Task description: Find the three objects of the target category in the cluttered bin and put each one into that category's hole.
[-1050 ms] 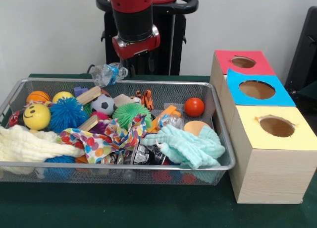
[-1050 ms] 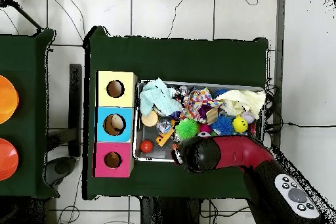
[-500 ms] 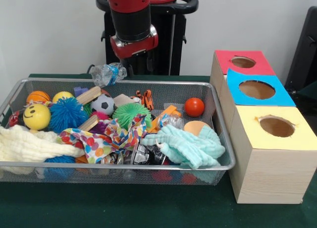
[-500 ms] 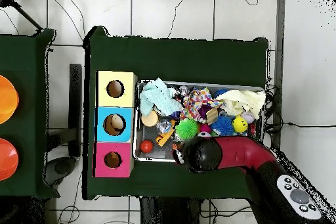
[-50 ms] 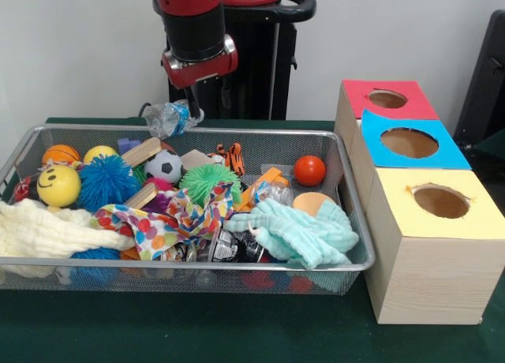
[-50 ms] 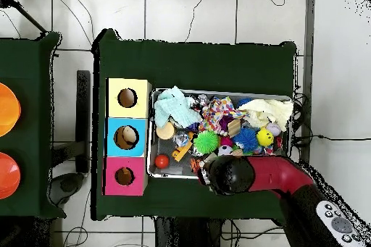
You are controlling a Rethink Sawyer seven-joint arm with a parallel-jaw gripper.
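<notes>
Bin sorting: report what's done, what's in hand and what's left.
Done: possibly one item, since something pale shows inside the blue box's hole from overhead; the other holes look dark. In hand: the claw hangs at the bin's far rim beside a crushed plastic bottle; grip unclear. Left: the bin is crowded with balls and cloths, so most sorting remains.

Wire bin (image 5: pixel 357 245) packed full: red ball (image 5: pixel 309 170) alone at its box end, soccer ball (image 5: pixel 164 166) mid-back, smiley ball (image 5: pixel 58 185) far end. Red hole (image 5: pixel 387 99), blue hole (image 5: pixel 409 143), yellow hole (image 5: pixel 440 201) line up beside it.
</notes>
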